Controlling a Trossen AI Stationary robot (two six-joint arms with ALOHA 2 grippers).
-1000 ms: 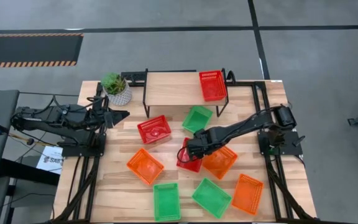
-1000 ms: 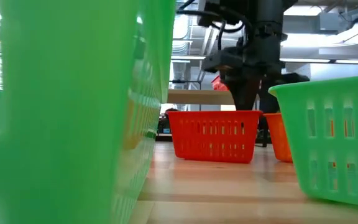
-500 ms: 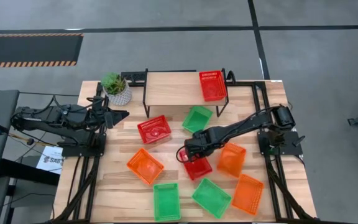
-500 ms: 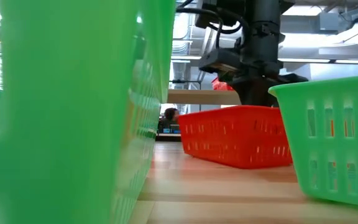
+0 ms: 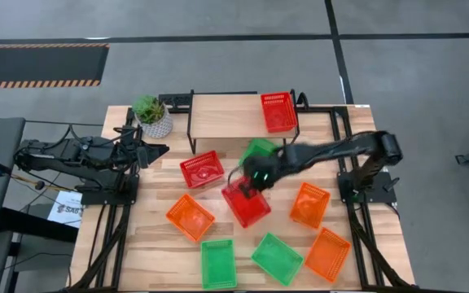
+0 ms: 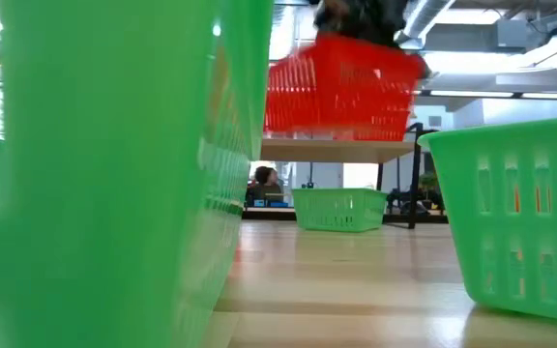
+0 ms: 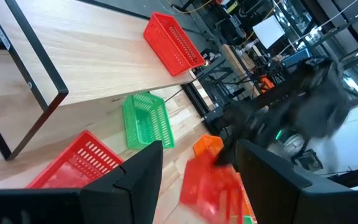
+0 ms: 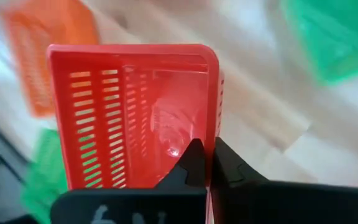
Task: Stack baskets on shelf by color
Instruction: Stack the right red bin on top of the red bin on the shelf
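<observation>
Above the middle of the table [image 5: 153, 244], I see the right gripper [image 5: 251, 181] closed on the rim of a red basket [image 5: 247, 203], and the basket hangs clear of the wood. It is a rectangular plastic box with slotted mesh walls and a smooth, shiny floor. My right wrist view shows what the others do not: the two dark fingers [image 8: 194, 163] pinch one long wall [image 8: 211, 112], one finger inside and one outside. The low view shows the lifted basket [image 6: 341, 89], in front of the pale wooden shelf [image 6: 332, 150] on thin black legs. One more red basket [image 5: 278, 111] already stands on that shelf at its right end. The left gripper [image 5: 155, 150] waits beside the potted plant [image 5: 151, 114], its fingers [image 7: 135, 177] apart and holding nothing.
</observation>
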